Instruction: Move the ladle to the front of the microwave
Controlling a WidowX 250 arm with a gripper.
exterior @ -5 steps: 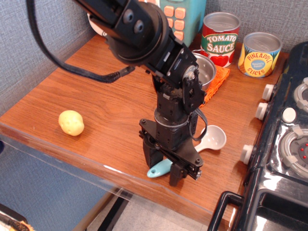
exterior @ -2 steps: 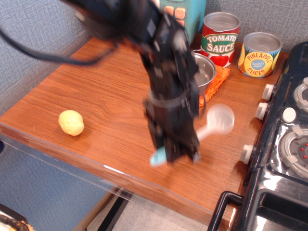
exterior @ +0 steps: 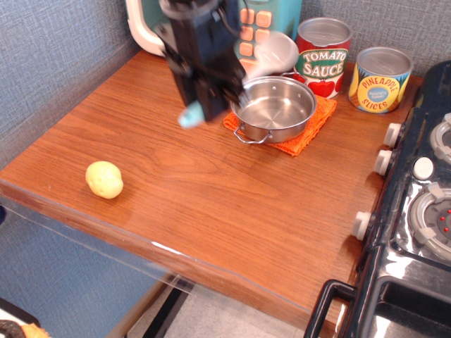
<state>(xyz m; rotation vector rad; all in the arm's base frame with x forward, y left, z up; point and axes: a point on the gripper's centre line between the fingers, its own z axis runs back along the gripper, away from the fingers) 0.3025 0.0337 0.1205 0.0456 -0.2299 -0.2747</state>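
Observation:
My gripper (exterior: 215, 102) is shut on the ladle and holds it in the air above the table's back middle. The ladle's light blue handle end (exterior: 189, 116) sticks out to the lower left. Its pale round bowl (exterior: 275, 53) points up to the right, above the steel pot's back rim. The microwave (exterior: 285, 21), teal with a cream front and peach buttons, stands right behind the gripper at the back edge and is largely hidden by the arm.
A steel pot (exterior: 278, 105) sits on an orange cloth (exterior: 310, 125) just right of the gripper. A tomato sauce can (exterior: 323, 53) and a pineapple can (exterior: 380, 79) stand at the back right. A yellow potato (exterior: 104, 179) lies front left. A black toy stove (exterior: 423, 211) borders the right.
The gripper has lifted the ladle off the front of the table. It has carried it back and to the left, up toward the microwave.

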